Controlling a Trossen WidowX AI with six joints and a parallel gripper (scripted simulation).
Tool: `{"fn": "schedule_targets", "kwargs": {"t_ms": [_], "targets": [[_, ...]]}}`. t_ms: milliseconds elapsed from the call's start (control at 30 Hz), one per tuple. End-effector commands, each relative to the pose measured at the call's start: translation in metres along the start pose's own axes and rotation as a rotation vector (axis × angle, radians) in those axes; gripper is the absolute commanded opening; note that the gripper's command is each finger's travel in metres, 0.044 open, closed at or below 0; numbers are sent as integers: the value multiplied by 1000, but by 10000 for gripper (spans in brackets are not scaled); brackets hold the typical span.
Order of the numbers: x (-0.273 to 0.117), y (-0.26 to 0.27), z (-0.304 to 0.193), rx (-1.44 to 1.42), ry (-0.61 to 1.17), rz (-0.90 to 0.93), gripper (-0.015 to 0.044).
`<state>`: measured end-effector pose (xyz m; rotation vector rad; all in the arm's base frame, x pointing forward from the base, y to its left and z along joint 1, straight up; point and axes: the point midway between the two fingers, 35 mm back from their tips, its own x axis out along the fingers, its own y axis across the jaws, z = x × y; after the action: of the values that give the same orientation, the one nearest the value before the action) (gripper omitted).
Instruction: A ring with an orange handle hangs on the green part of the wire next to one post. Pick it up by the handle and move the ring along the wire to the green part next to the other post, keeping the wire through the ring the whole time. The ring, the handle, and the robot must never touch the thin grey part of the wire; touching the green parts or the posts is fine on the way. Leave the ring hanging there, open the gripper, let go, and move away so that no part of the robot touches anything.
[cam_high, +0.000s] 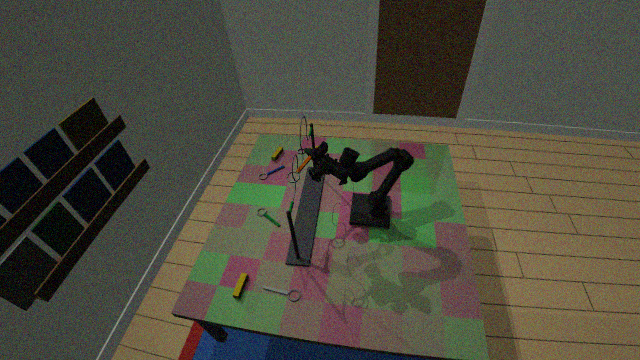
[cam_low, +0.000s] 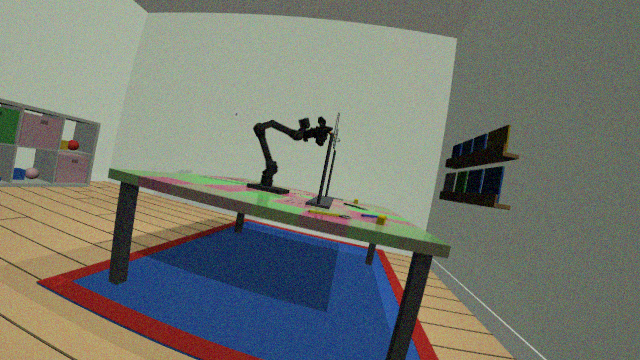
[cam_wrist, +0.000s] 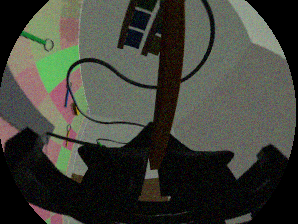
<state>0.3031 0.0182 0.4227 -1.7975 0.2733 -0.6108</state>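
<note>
Patchwork surface (cam_high: 250, 240) (cam_low: 220, 200), mid-frame. My end effector (cam_high: 314, 162) (cam_low: 325, 132) (cam_wrist: 153, 124) grips orange handle (cam_high: 304, 164) (cam_wrist: 170, 75); handle picked up, transfer unfinished, release left.

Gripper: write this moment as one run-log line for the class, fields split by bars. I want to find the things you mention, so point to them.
gripper (cam_high: 311, 162) (cam_low: 330, 131): shut on orange handle (cam_high: 304, 164) | held above table (cam_high: 240, 240) (cam_low: 210, 197) | wire through ring: cannot tell | release: not done

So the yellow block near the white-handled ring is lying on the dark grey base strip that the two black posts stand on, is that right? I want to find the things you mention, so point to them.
Not quite: the yellow block (cam_high: 240, 285) near the white-handled ring (cam_high: 276, 290) lies on the pink and green patchwork table top (cam_high: 422, 330), off the dark grey base strip (cam_high: 306, 220) that the two black posts (cam_high: 293, 235) stand on. The top view shows this.
</note>
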Motion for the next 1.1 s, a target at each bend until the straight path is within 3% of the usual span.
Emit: {"fn": "schedule_targets", "kwargs": {"t_ms": [0,533,1067], "targets": [[0,0,1,-53,-8,-26,-150],[0,12,-2,-81,-10,-42,-150],[-6,57,-2,148,22,87,-150]]}}
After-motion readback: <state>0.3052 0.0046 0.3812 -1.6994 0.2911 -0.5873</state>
